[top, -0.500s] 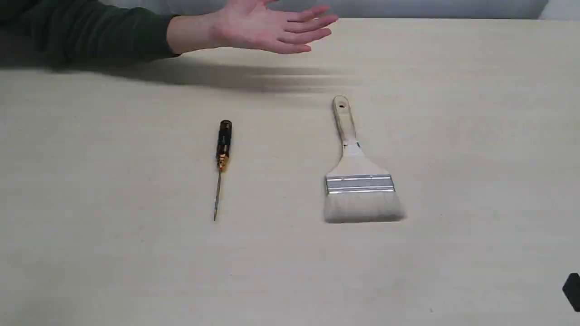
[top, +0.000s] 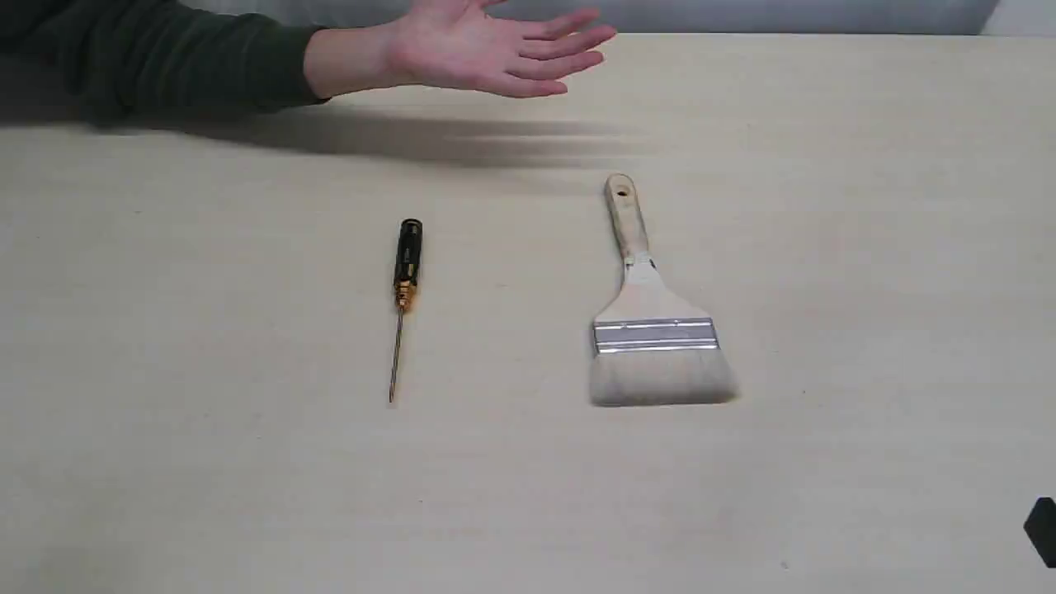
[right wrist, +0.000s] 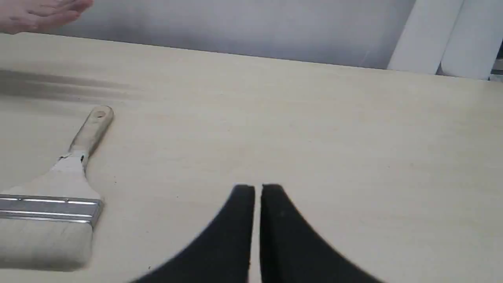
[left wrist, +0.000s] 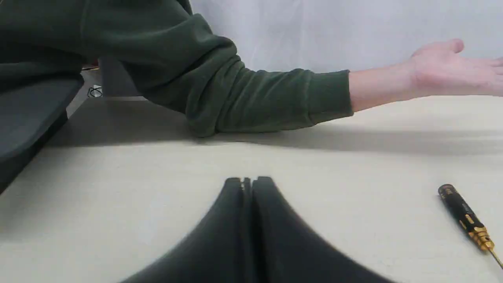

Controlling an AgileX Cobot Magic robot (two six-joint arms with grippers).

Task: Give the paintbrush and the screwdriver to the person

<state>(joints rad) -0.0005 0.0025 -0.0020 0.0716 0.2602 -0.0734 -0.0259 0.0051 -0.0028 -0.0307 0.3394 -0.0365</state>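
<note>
Pale beige tabletop (top: pixel 866 247) fills the scene, backed by a plain white wall (right wrist: pixel 235 27). Two tools lie flat on it, well apart. On the left is the slim screwdriver with a black handle, gold-orange collar and thin metal shaft (top: pixel 404 280). On the right is the wide flat paintbrush with a pale wooden handle, shiny metal ferrule and whitish bristles (top: pixel 652 330). Both handles point toward the far edge. Above that edge hovers the person's bare open hand (top: pixel 487 54), palm up with its fingers loosely spread. Its dark green sleeve (top: pixel 165 58) rests on the table at the far left. Bare tabletop runs between each tool and the hand.

The left gripper (left wrist: pixel 248 181) has its black fingers pressed together on nothing, over bare table to one side of the screwdriver's handle. The right gripper (right wrist: pixel 257 188) is closed too, with only a thin slit between its fingers. It is empty and sits beside the paintbrush without touching it.

Wide open surface surrounds both tools. In the exterior view, only a small black part (top: pixel 1041 532) shows at the lower right edge.
</note>
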